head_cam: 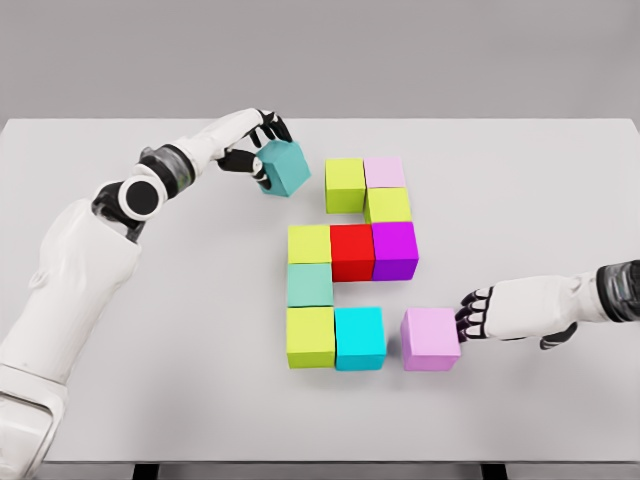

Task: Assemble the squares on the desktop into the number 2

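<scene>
Grey desktop (120,400) with coloured squares partly arranged at centre frame, two white arms working at its sides.

Left hand (252,145), upper left of centre, grasps a teal cube (283,167) tilted, just left of the yellow-green cube (345,184) and pink cube (385,171) heading the figure; below run lime (388,205), purple (395,250), red (352,252), yellow (309,243), sea-green (310,284), olive-yellow (310,336) and cyan (359,337) blocks. Right hand (500,312), lower right, has relaxed fingers, tips touching the lilac cube (430,339), which sits just beside the cyan block, slightly apart.
</scene>
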`<state>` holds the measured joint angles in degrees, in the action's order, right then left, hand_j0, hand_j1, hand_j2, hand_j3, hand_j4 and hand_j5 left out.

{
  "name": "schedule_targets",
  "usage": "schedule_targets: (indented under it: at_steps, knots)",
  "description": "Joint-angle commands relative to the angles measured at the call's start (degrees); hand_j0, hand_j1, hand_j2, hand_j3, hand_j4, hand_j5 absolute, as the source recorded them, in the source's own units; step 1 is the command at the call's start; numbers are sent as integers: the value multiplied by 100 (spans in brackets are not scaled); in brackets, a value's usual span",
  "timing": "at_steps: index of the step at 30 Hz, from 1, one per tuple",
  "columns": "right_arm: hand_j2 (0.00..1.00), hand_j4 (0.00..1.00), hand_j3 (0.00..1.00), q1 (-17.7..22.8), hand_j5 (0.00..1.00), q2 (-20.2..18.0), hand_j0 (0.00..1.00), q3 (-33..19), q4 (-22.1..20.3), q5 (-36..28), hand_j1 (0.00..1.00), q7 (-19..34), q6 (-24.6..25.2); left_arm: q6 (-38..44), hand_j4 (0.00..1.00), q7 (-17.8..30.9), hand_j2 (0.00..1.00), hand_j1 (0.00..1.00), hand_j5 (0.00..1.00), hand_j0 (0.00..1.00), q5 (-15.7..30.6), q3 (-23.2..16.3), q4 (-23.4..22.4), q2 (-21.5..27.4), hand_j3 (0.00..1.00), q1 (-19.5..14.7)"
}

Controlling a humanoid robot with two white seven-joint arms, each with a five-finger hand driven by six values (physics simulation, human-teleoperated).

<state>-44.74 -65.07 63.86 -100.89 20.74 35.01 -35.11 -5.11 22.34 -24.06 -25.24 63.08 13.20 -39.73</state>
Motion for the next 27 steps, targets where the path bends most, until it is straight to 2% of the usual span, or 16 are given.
schedule_targets:
  at_steps: [1, 10, 11, 14, 18, 27]
  knots:
    - [100, 100, 100, 0, 100, 56, 100, 3, -1, -44, 100, -1, 11, 98, 48, -10, 48, 48, 48, 48, 7, 19, 2, -36, 48, 0]
    - [100, 100, 100, 0, 100, 206, 100, -6, -1, -44, 100, -1, 11, 300, 52, -19, 52, 52, 52, 52, 7, 37, 2, -63, 52, -35]
    - [100, 100, 100, 0, 100, 206, 100, 3, -1, -44, 100, -1, 11, 300, 53, -19, 53, 53, 53, 53, 7, 37, 2, -71, 53, -35]
    - [100, 100, 100, 0, 100, 241, 100, 3, -1, -44, 100, -1, 11, 300, 69, -19, 69, 69, 69, 69, 7, 37, 2, -72, 69, -35]
    - [100, 100, 100, -9, 100, 241, 100, -5, -1, -44, 100, -1, 11, 300, 82, -19, 82, 82, 82, 82, 7, 37, 11, -80, 82, -26]
    - [100, 100, 100, -9, 100, 294, 100, 3, -10, -44, 100, -1, 11, 300, 87, -28, 87, 87, 87, 87, 7, 28, 64, -107, 87, 0]
